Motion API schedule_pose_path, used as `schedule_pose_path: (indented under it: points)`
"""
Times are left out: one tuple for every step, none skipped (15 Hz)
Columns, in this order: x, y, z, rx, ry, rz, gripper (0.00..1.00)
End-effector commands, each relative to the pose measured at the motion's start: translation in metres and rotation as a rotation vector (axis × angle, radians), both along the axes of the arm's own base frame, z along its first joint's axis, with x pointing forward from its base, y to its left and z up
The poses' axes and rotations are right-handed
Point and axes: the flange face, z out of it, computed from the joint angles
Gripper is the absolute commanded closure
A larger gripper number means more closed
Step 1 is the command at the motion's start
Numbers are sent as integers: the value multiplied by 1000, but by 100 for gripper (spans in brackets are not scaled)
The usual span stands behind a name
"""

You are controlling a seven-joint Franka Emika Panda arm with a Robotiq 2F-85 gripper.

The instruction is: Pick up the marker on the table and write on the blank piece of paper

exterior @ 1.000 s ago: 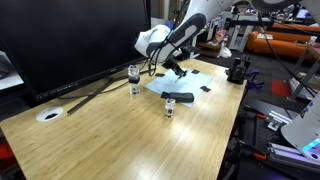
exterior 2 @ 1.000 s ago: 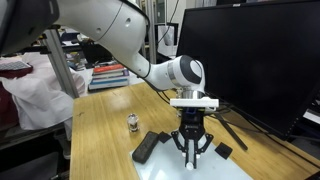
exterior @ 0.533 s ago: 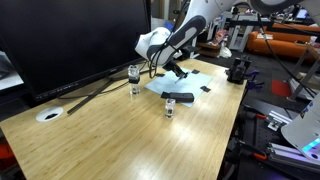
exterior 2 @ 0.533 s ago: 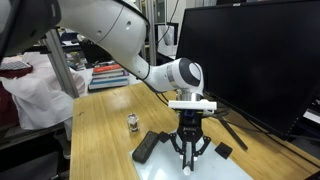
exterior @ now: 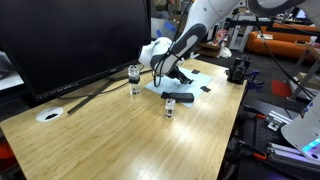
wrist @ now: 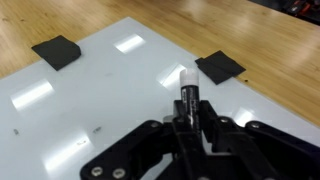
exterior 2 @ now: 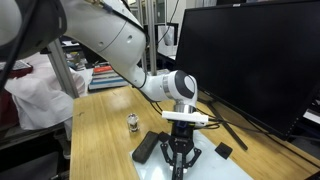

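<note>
My gripper point(wrist: 187, 118) is shut on a black marker point(wrist: 187, 93) with a white tip, pointing down at the white sheet of paper point(wrist: 110, 100). The tip is at or just above the paper; I cannot tell whether it touches. In both exterior views the gripper point(exterior: 170, 72) point(exterior 2: 179, 165) is low over the paper point(exterior: 190, 82) near one end of the table. The paper has a few tiny dark specks. Black pads point(wrist: 56, 50) point(wrist: 219, 67) sit along its edges.
Two small glass jars point(exterior: 134, 80) point(exterior: 170, 107) stand on the wooden table point(exterior: 120, 135). A large dark monitor point(exterior: 70, 40) with cables is behind. A white cable-hole ring is set in the table top at the left. A black block point(exterior 2: 147, 147) lies beside the gripper.
The arm has lowered, bringing the gripper and marker down close to the paper.
</note>
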Motion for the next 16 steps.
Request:
schedule_pose_path:
  points:
    - [-7, 0, 6, 12, -5, -21, 95]
    - [-6, 0, 8, 13, -14, -21, 95]
    - [-6, 1, 10, 13, -20, -22, 95]
    - [-6, 1, 12, 15, -27, -23, 95]
    - [-5, 1, 13, 14, -32, -24, 95]
    - [-5, 2, 16, 15, -41, -26, 95]
    - [-4, 2, 18, 15, -48, -28, 95]
    - [-4, 2, 22, 13, -54, -31, 95]
    - [-3, 2, 26, 13, -55, -35, 95]
    - [-4, 1, 29, 13, -52, -40, 95]
    - [-4, 1, 32, 11, -48, -45, 95]
    - [-4, 0, 35, 11, -46, -48, 95]
    - [-5, 0, 38, 11, -45, -50, 95]
    - [-6, -1, 40, 11, -34, -55, 95]
    - [-7, -1, 42, 5, -22, -61, 95]
    - [-9, -1, 44, -5, -5, -71, 95]
